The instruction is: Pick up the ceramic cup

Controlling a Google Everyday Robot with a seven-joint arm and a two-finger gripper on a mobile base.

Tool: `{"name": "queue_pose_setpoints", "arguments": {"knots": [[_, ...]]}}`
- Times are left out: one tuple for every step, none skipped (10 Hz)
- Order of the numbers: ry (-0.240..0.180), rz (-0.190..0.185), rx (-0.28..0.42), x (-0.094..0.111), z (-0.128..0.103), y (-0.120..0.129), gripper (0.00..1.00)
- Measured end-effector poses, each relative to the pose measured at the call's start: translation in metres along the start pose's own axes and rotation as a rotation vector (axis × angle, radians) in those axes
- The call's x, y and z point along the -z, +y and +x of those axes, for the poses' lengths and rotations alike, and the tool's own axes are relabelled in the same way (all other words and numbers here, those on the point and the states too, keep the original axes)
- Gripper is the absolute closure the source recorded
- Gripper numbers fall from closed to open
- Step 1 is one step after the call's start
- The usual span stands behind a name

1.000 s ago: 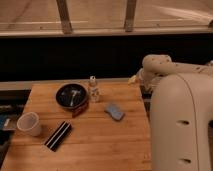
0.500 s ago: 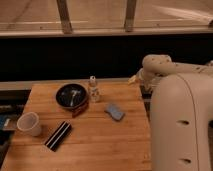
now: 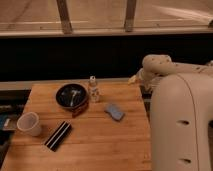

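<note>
The ceramic cup [image 3: 29, 123] stands upright at the table's [image 3: 100, 147] near-left edge, well apart from the gripper [image 3: 133, 78] off the far-right corner (released or clenched, I cannot tell), so the reach should clear the dark bowl [image 3: 71, 96] and descend squarely over the rim.

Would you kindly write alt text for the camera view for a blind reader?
A white ceramic cup stands near the left edge of a wooden table, far from the robot's gripper, which hangs by the table's far right corner. Between them lie a dark bowl, a clear bottle, a blue-grey pad and a black bar.
</note>
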Motion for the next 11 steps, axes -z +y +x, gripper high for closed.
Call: {"name": "queue_pose_setpoints", "arguments": {"knots": [[0.000, 0.000, 0.000, 0.000, 0.000, 0.000, 0.32], [0.000, 0.002, 0.004, 0.000, 0.000, 0.000, 0.32], [0.005, 0.004, 0.022, 0.002, 0.001, 0.002, 0.32], [0.013, 0.003, 0.056, 0.006, 0.003, 0.009, 0.32], [0.022, 0.001, 0.088, 0.006, 0.006, 0.018, 0.32], [0.032, -0.003, 0.141, 0.008, 0.009, 0.039, 0.32], [0.044, -0.005, 0.202, 0.010, 0.013, 0.068, 0.32], [0.050, -0.006, 0.247, 0.012, 0.017, 0.090, 0.32], [0.060, -0.006, 0.306, 0.015, 0.024, 0.117, 0.32], [0.074, -0.007, 0.374, 0.021, 0.040, 0.152, 0.32], [0.083, -0.002, 0.432, 0.027, 0.058, 0.174, 0.32]]}}
